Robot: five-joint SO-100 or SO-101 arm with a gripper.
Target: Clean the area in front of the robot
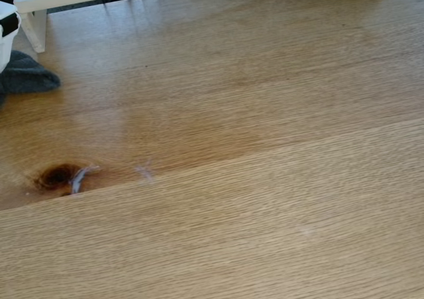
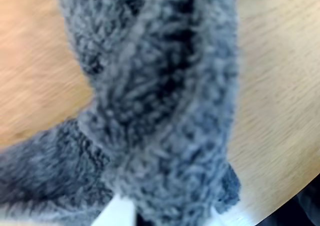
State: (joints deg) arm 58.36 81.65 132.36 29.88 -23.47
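Note:
The area is a light oak tabletop (image 1: 252, 179) with a dark brown knot (image 1: 56, 177) at the left. Faint whitish smears (image 1: 144, 173) lie beside and just right of the knot. At the left edge of the fixed view a dark grey cloth (image 1: 23, 75) rests on the wood, under a white and black part of the robot (image 1: 5, 22). In the wrist view the fuzzy grey cloth (image 2: 160, 100) is bunched up close to the camera. My gripper (image 2: 170, 216) is mostly buried in the cloth and looks shut on it. One white finger (image 2: 117, 212) peeks out at the bottom.
A white frame (image 1: 33, 22) runs along the table's far edge at the top left. The table's rim and a dark space beyond it show in the bottom right corner of the wrist view (image 2: 300, 211).

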